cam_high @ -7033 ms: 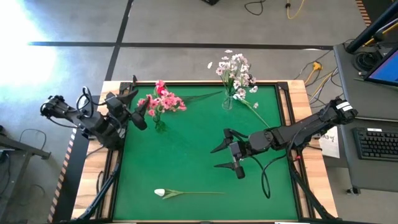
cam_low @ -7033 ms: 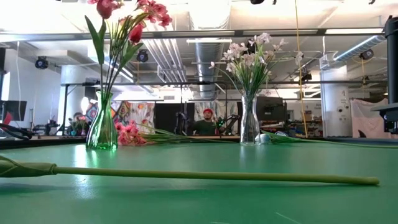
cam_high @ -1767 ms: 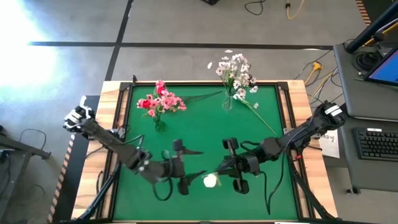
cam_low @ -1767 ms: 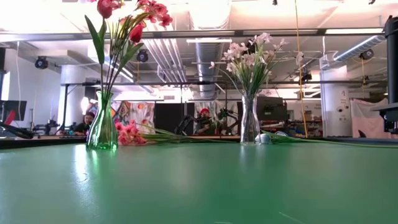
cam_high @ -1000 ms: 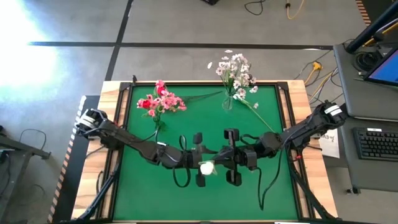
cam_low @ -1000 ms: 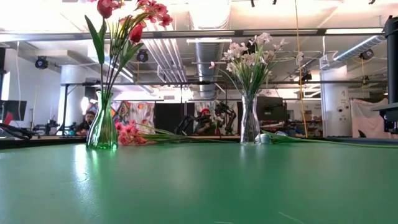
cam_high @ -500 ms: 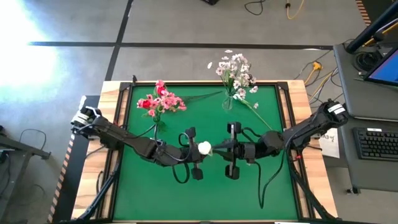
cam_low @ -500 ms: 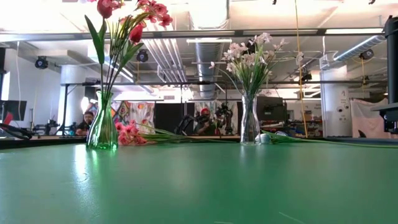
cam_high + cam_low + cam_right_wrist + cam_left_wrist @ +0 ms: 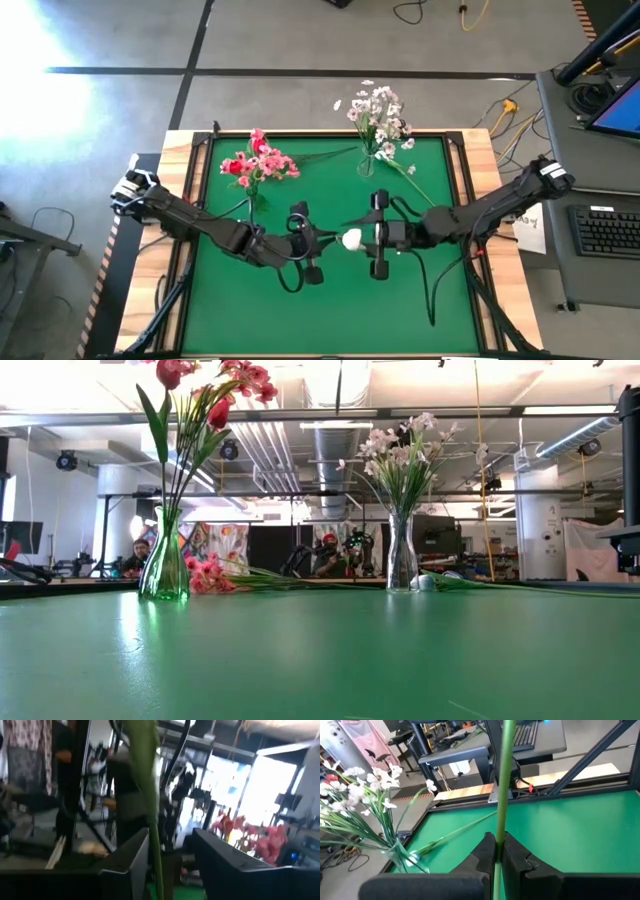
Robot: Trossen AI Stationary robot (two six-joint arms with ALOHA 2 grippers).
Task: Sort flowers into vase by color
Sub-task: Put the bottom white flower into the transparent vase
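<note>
A white-budded flower is held up over the middle of the green table; its bud [image 9: 351, 239] shows between my two grippers. My left gripper [image 9: 322, 240] reaches in from the table's left and is shut on the green stem [image 9: 502, 780]. My right gripper [image 9: 368, 238] faces it from the right, open, with the stem [image 9: 150, 810] between its fingers, close to one of them. At the far left a green vase [image 9: 256, 200] holds pink and red flowers. At the far right a clear vase [image 9: 367, 165] holds white sprays. My left gripper pinches the stem [image 9: 498, 832] between its two fingers, which come nearly level from the table's left and lie across it. The stem runs on past the fingers on both sides, roughly upright, and the flower is lifted clear of the table. My right gripper: I cannot tell whether a finger [image 9: 135, 865] touches the stem.
A pink flower [image 9: 205, 575] lies on the table by the green vase, its stem [image 9: 325, 155] along the far edge. A white flower's stem [image 9: 415, 182] lies slanting from the clear vase toward the right edge. People sit in the room beyond the table.
My left gripper has shut on the stem and my right gripper has partly closed. Both grippers have tipped, and the left one has shifted toward the middle of the table. The white bud has moved, first toward the far edge, then a little toward the right.
</note>
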